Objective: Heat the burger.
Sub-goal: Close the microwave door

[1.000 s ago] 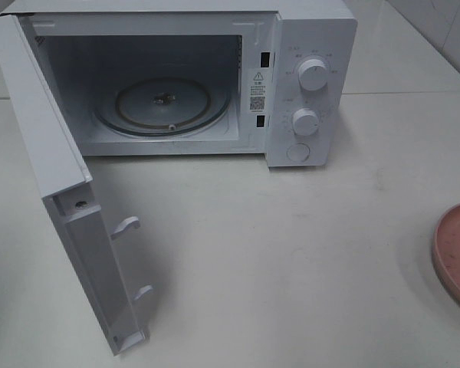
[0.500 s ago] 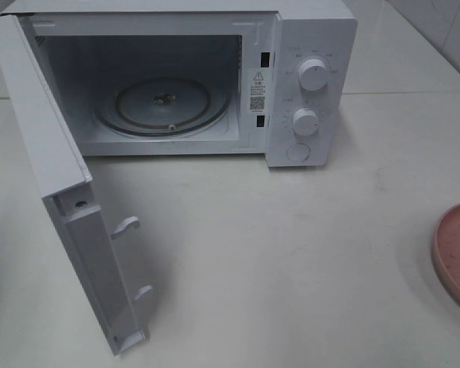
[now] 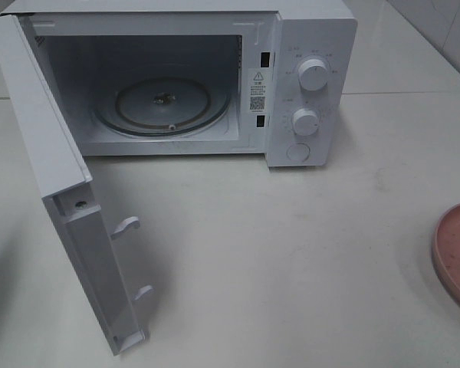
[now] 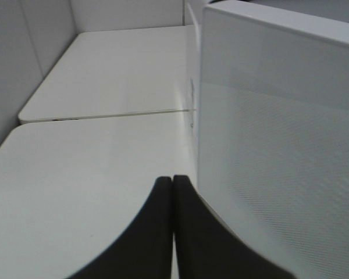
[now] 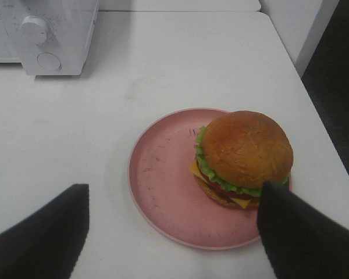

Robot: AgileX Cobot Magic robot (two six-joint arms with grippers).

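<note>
The burger (image 5: pixel 244 156) has a glossy brown bun, green lettuce and yellow cheese. It sits on the right part of a round pink plate (image 5: pixel 163 186) in the right wrist view. My right gripper (image 5: pixel 174 187) hovers open over the plate, one finger close beside the burger and the other wide of the plate's left side. In the exterior high view only the plate's rim (image 3: pixel 454 253) shows at the right edge, and the burger is out of frame. The white microwave (image 3: pixel 310 84) stands open with its glass turntable (image 3: pixel 162 103) bare. My left gripper (image 4: pixel 173 179) is shut on nothing, beside the door's outer face (image 4: pixel 279 151).
The microwave door (image 3: pixel 69 207) swings far out toward the front left of the table. Two knobs (image 3: pixel 313 73) and a round button are on the microwave's right panel. The table's right edge (image 5: pixel 320 116) runs just beyond the plate.
</note>
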